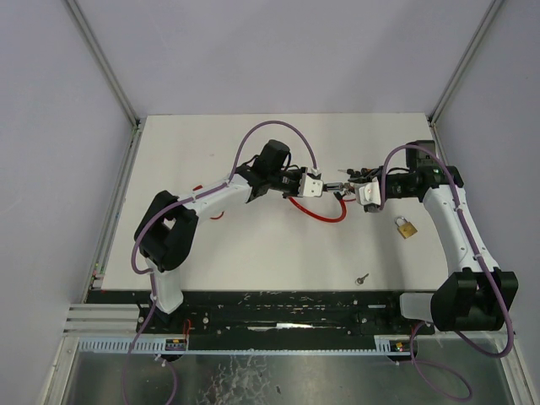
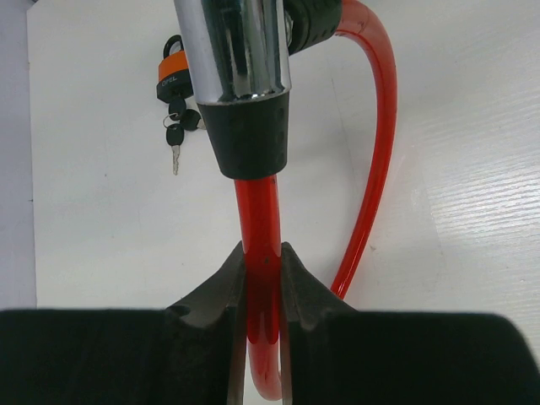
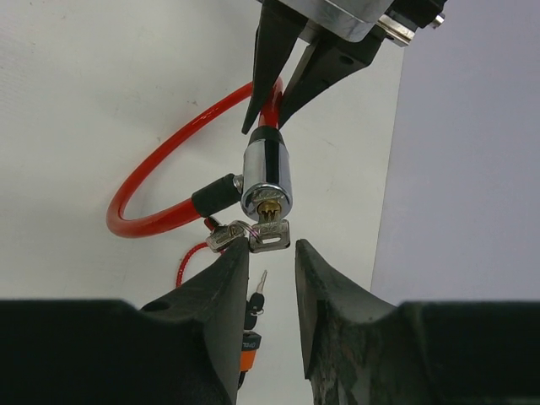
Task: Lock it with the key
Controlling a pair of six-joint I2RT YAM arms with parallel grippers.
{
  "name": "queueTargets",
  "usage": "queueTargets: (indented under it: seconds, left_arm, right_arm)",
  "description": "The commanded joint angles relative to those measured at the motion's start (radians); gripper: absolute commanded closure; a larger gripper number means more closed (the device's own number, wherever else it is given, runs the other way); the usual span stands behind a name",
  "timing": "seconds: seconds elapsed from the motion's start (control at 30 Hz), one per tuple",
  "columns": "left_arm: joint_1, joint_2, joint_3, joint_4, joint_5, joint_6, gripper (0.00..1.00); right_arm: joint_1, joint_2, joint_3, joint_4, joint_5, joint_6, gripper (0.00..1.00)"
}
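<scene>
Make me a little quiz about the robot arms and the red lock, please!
1. True or false: the left fingers are shut on the red cable.
2. Pick one: the key just ahead of the open right fingers is
A. stuck in the end of the chrome lock cylinder
B. lying flat on the tabletop
C. in a padlock
3. Fill the gap: the brass padlock lies on the table nearer the ___ arm.

Key: 1 true; 2 A; 3 right.

Red cable (image 2: 261, 228), chrome barrel (image 2: 236, 51), orange padlock (image 2: 172, 76), perhaps brass-coloured padlock (image 1: 407, 227)
</scene>
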Motion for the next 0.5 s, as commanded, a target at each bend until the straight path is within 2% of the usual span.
queueTargets:
  seconds: [0.0,0.27,0.47]
  left_arm:
    - [0.005,0.037,0.007,-0.060,0.008,0.020,1.00]
    - [0.006,0.037,0.007,-0.060,0.004,0.018,1.00]
    - [0.006,0.039,0.008,-0.060,0.003,0.018,1.00]
  right_arm:
    - [0.011,0.002,-0.002,0.003,0.007,0.021,0.66]
    - [0.012,-0.004,-0.012,0.001,0.002,0.037,0.68]
    - [0.012,-0.064,-0.046,0.052,0.016,0.086,0.60]
